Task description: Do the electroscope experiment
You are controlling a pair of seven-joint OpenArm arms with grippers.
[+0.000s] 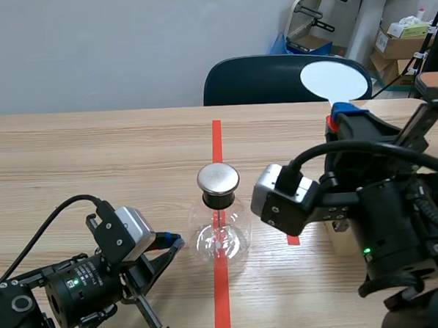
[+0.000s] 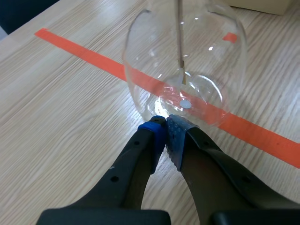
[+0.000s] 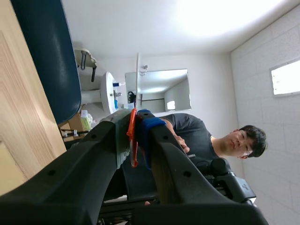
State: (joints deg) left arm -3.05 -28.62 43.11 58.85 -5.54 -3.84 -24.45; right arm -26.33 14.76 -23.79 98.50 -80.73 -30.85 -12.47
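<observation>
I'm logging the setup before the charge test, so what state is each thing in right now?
Flask: upright on the red tape line, capped.
Metal cap: seated on the flask's neck.
Left pincer: shut on nothing, tips at the flask's base.
Right pincer: raised, shut on the disc's orange handle.
White disc: held up in the air, well away from the cap.

bright even overhead light; soft shadows on the light wood-grain table [image 1: 72, 157]; white glints on the clear round glass flask [image 2: 185, 65]; flat white round disc [image 1: 336, 81] washed out; white ceiling [image 3: 211, 18] blown out
</observation>
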